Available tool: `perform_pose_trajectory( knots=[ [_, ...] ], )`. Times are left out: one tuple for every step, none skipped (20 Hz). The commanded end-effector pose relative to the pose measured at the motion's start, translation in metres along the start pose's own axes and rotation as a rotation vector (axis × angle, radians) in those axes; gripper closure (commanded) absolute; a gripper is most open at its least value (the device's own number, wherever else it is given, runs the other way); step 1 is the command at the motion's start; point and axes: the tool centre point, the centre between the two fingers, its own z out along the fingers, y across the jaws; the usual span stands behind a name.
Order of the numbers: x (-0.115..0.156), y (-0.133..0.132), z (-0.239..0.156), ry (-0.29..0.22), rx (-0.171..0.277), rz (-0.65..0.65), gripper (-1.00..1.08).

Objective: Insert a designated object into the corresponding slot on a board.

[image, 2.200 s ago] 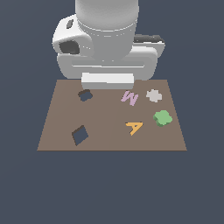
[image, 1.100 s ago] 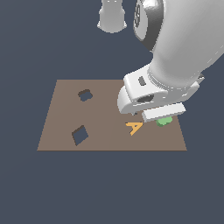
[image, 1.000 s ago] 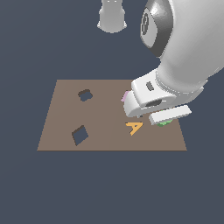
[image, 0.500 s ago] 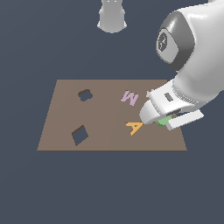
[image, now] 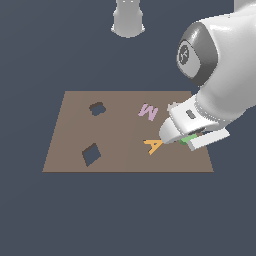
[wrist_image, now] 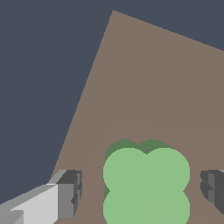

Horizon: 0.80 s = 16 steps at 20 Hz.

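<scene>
1. Green, lobed and flat, the clover-shaped block (wrist_image: 146, 183) is lying on the brown board (image: 120, 135), near the board's corner on the exterior view's right, and only a sliver of it (image: 188, 139) is showing there under the arm.
2. The gripper (wrist_image: 142, 189) is standing wide apart around the clover-shaped block, with one grey fingertip (wrist_image: 70, 192) on one side and the other (wrist_image: 213, 186) on the opposite side; a gap of bare board is showing between each fingertip and the block, so nothing is being held.
3. The white Panda arm (image: 220, 70) is reaching down over that corner of the board, and its hand is covering most of the block in the exterior view.
4. The lobed slot (image: 97, 107) is sitting well apart from the block, toward the board's far side on the exterior view's left.
5. The diamond-shaped hole (image: 91, 154) is lying nearer the board's front edge, below the slot.
6. The orange letter A (image: 154, 145) is lying just beside the gripper, between the block and the diamond-shaped hole.
7. The pale pink letter M (image: 148, 111) is lying beyond the A, between the slot and the arm.
</scene>
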Motion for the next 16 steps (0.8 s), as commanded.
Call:
perform_pose_trajectory(
  knots=[
    [-0.0003,0.0002,0.0071,-0.001,0.0,0.0,-0.92],
    [-0.0003,0.0002,0.0083,-0.001,0.0,0.0,-0.92],
    [-0.0003,0.0003,0.0084,0.0,-0.001,0.0,-0.92],
    [-0.0003,0.0003,0.0084,0.0,-0.001,0.0,1.08],
    [-0.0003,0.0003,0.0084,0.0,-0.001,0.0,1.08],
    [-0.0003,0.0003,0.0084,0.0,-0.001,0.0,1.08],
    [-0.0003,0.0003,0.0084,0.0,-0.001,0.0,1.08],
    [-0.0003,0.0003,0.0084,0.0,-0.001,0.0,1.08],
    [-0.0003,0.0003,0.0084,0.0,-0.001,0.0,1.08],
    [-0.0003,0.0003,0.0084,0.0,-0.001,0.0,1.08],
    [-0.0003,0.0003,0.0084,0.0,-0.001,0.0,1.08],
    [-0.0003,0.0003,0.0084,0.0,-0.001,0.0,1.08],
    [-0.0003,0.0003,0.0084,0.0,-0.001,0.0,1.08],
    [-0.0003,0.0003,0.008,0.0,-0.001,0.0,1.08],
    [-0.0003,0.0003,0.0079,0.0,-0.001,0.0,1.08],
    [-0.0003,0.0008,0.0079,0.0,-0.001,0.002,1.08]
  ],
)
